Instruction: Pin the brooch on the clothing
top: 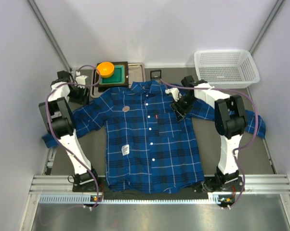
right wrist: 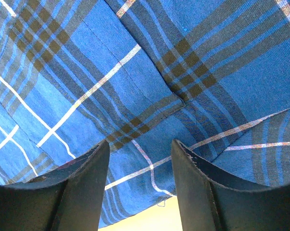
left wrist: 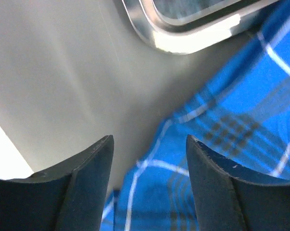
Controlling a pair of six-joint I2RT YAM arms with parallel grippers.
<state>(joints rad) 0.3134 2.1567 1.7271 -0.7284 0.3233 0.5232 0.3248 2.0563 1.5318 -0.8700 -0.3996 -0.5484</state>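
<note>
The brooch (top: 126,109) sits on the shirt (top: 150,144), on the chest beside the button line, and looks placed. The shirt lies flat, front up, probably to keep the cloth smooth for pinning. The left gripper (left wrist: 150,144) hangs released at the sleeve edge, near a metal tray (left wrist: 183,41). The right gripper (right wrist: 140,147) gapes empty over shoulder cloth. Around them are a dark table (top: 263,156), white walls (top: 159,29) and a basket (top: 226,67) in the far corner.

Left tool (left wrist: 150,142) and right tool (right wrist: 140,144) — both reached forward, jaws standing apart.
</note>
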